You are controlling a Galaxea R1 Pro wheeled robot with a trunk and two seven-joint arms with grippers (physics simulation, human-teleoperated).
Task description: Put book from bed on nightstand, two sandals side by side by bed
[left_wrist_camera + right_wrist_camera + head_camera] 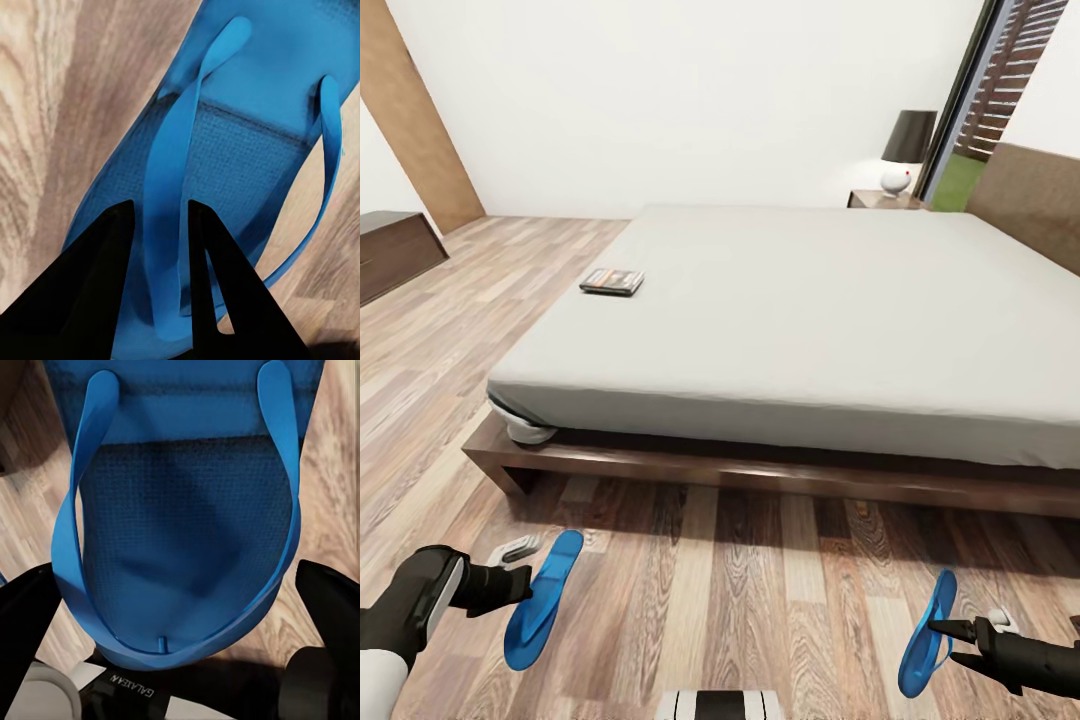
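In front of me is a low bed with a dark brown wooden frame and a plain light grey mattress. It stands on a light brown wood-plank floor. One thing lies on the mattress: a small dark book, flat, near the edge on my left. Beyond the bed's far corner, a nightstand carries a dark-shaded lamp.

Book on bed, seemingly near edge

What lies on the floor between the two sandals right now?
Bare wood-plank floor between the left sandal and right sandal, per the head view.
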